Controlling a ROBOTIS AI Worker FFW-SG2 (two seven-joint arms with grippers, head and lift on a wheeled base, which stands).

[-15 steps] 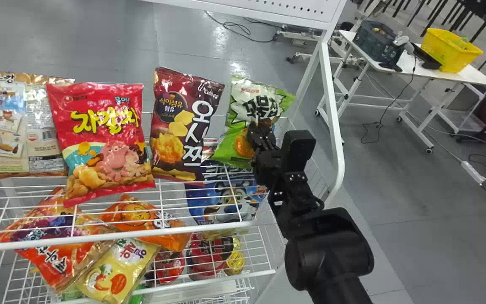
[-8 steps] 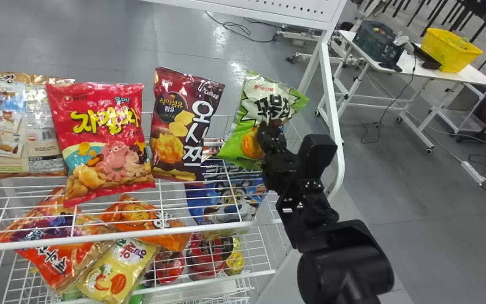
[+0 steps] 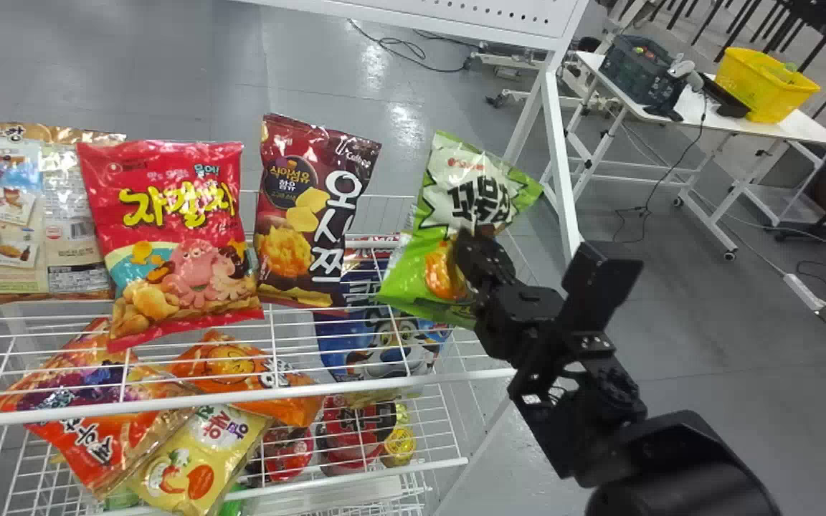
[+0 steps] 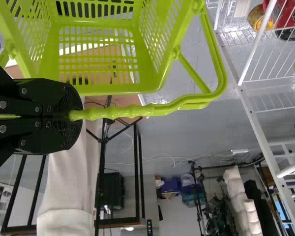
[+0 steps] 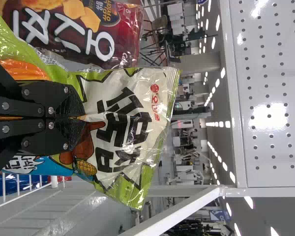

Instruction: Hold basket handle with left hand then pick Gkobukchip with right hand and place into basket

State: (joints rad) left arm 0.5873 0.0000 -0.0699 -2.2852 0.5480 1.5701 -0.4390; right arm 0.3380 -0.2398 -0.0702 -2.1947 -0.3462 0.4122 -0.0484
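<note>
1. Okay, so the shiny green-and-white Gkobukchip bag point(image 3: 449, 215) has moved right over the last second, widening its gap from the dark red chip bag point(image 3: 312, 215), and dipped lately in the head view.
2. It's moving with the black right gripper point(image 5: 83, 119), whose fingers are pinching it, so I'd call the pick done.
3. Black left gripper point(image 4: 71, 116) has its fingers clamped around the lime-green plastic handle point(image 4: 152, 109) of the slotted basket point(image 4: 113, 89).
4. Next, probably: clear the white wire shelf point(image 3: 140, 401), swing over, drop it in. Snagging's my worry.
</note>
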